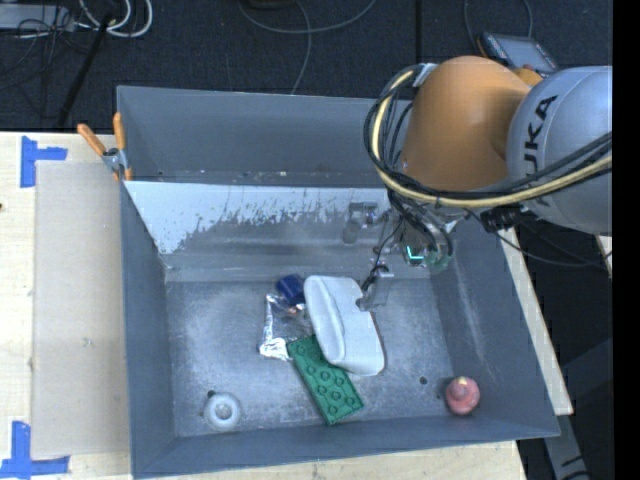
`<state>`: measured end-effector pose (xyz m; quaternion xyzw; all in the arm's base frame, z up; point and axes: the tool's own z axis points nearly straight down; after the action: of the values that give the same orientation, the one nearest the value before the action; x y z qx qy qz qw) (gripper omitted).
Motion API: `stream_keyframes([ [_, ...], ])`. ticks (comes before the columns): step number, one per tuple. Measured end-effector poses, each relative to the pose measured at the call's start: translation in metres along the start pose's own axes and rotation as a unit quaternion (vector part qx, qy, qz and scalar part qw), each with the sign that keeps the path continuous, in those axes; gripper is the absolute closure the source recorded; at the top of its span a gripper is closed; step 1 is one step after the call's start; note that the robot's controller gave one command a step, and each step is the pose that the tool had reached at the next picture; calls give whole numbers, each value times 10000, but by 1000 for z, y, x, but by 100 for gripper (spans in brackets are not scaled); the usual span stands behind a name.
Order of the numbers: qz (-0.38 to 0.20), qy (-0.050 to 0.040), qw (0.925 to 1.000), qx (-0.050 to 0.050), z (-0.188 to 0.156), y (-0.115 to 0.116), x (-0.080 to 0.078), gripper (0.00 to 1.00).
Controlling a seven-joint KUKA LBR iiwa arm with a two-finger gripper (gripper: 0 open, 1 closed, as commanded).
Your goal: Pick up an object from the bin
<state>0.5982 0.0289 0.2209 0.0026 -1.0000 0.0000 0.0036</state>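
Camera view: black letters are showing on the pale grey shell of the arm (pixel 575 118), and "UKA" can be read there, slanting upward. A smooth, rounded orange cover (pixel 460 118) is sitting on the wrist, with black and yellow cables (pixel 385 153) looping round its left side. Below it the gripper (pixel 372 290) is hanging inside the grey metal bin (pixel 250 148), whose floor is looking dull and speckled. The gripper's tip is sitting right at the upper right end of a white oblong case (pixel 345 328) and seems to be touching its edge. Whether the jaws are spread or pressed together I cannot tell.

The white oblong case, smooth, plastic-looking and round-cornered, is lying slantwise near the middle of the bin floor. Just to its upper left a small dark blue thing (pixel 290 288) is peeking out, its shape unclear. Against the case's left side a crinkled clear wrapper (pixel 272 326) is glinting. A flat green plate (pixel 328 380), rectangular and dotted with rows of small studs or holes, is lying at the case's lower left end, partly tucked under it. Well to the case's lower right a small pink ball (pixel 461 395), slightly knobbly, is resting alone on the floor. Well to the case's lower left a small white ring (pixel 221 409) is lying flat.
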Motion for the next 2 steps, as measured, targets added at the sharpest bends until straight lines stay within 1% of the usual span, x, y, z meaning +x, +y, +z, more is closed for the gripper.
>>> stream_keyframes([
  [1, 2327, -117, 9725, -32, 130, -1, 24, 0],
  [2, 2969, -30, 9549, 5, 121, -63, 87, 0],
])
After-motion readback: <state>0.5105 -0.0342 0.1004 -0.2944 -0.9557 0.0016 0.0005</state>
